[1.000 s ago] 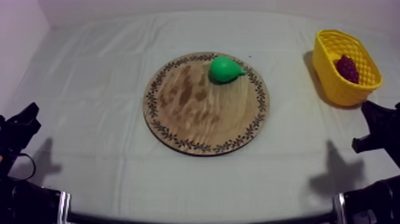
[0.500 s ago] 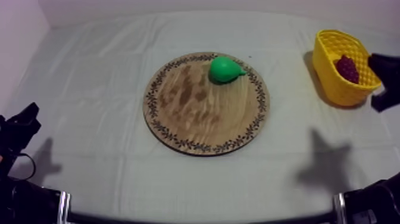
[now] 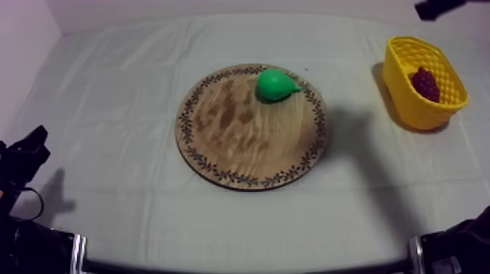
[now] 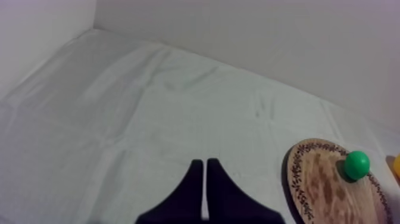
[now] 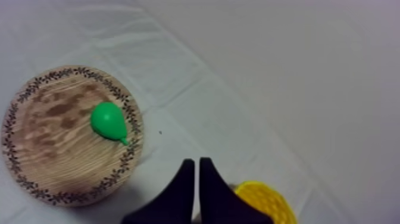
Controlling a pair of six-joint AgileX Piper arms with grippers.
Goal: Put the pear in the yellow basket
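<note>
Left jaws are closed on nothing: their two black fingers (image 4: pixel 193 190) lie together as a narrow wedge over bare cloth near the left side of the table (image 3: pixel 109 109). From above, the left arm (image 3: pixel 25 157) sits low at the near left edge, well apart from the wooden board (image 3: pixel 240 138). Right jaws are likewise closed and hold nothing, their fingers (image 5: pixel 186 184) pressed into one wedge. They hang above the cloth between the board (image 5: pixel 53 149) and the yellow basket (image 5: pixel 265 199), whose rim shows just beside them. From above, a black part of the right arm (image 3: pixel 437 7) shows at the far right edge, beyond the basket (image 3: pixel 408 102).

The pear (image 3: pixel 275 84) lies on its side on the far right part of the board, just inside the patterned rim, its narrow end pointing right toward the basket. Nothing touches it. The left wrist view shows the pear (image 4: pixel 356 165) on the board (image 4: pixel 321 184), and the right wrist view shows it (image 5: pixel 108 121) well apart from that arm's fingers. The basket stands at the far right of the table, apart from the board, with a dark red bunch of grapes (image 3: pixel 425 83) inside
</note>
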